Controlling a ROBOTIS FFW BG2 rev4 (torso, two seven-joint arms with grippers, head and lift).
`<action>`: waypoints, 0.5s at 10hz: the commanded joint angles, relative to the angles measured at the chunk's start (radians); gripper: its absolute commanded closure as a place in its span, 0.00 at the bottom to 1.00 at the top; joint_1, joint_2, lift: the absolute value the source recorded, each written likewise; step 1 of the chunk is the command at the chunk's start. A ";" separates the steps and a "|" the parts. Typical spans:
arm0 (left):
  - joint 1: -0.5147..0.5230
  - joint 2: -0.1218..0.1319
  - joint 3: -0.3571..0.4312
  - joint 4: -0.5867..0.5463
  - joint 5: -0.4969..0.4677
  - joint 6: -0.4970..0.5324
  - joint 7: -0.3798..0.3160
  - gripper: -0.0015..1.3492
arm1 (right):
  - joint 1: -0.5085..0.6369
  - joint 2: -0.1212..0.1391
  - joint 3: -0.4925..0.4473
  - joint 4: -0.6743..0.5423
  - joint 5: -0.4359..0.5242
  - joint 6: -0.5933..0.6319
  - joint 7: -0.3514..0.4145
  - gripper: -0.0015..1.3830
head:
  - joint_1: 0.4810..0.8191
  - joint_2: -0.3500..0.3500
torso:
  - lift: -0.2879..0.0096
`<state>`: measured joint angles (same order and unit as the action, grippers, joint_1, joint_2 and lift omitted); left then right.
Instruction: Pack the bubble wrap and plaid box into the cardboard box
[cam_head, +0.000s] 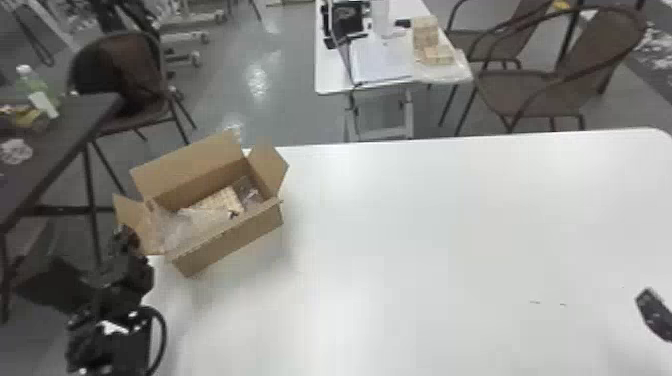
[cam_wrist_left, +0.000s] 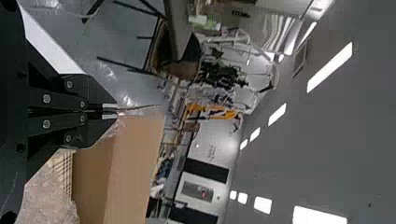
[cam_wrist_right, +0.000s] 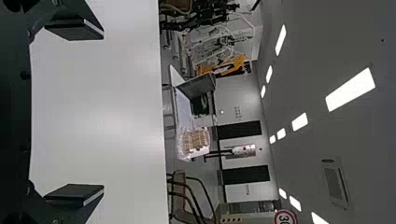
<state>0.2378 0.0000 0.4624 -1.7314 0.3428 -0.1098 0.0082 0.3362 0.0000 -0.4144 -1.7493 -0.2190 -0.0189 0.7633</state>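
On the white table (cam_head: 425, 225), the cardboard box (cam_head: 230, 245) stands open; inside, bubble wrap (cam_head: 187, 225) partly covers the plaid box (cam_head: 222, 201). The left gripper (cam_head: 126, 237), at its left flap (cam_head: 132, 215), is narrow (pinching cardboard? can't tell); the right gripper (cam_head: 654, 311) is wide.

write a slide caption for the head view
An open cardboard box on the white table, with bubble wrap and the plaid box inside.

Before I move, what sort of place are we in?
Probably a workshop or lab: the cardboard box sits on a white table, chairs stand near other tables, and strip lights run along the ceiling.
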 joint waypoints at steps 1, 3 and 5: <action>0.008 -0.003 0.001 0.007 -0.018 -0.053 0.059 0.89 | -0.011 0.001 0.002 0.010 -0.002 0.007 0.004 0.10 | 0.63 0.83 | 0.56; 0.028 -0.003 -0.027 0.015 -0.025 -0.085 0.144 0.89 | -0.019 0.001 0.006 0.016 -0.003 0.013 0.008 0.10 | 0.63 0.88 | 0.56; 0.049 -0.003 -0.080 0.035 -0.028 -0.126 0.279 0.86 | -0.023 0.001 0.009 0.022 -0.003 0.016 0.013 0.10 | 0.63 0.89 | 0.56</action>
<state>0.2818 0.0000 0.3985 -1.7063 0.3110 -0.2219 0.2779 0.3142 0.0000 -0.4054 -1.7283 -0.2234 -0.0038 0.7760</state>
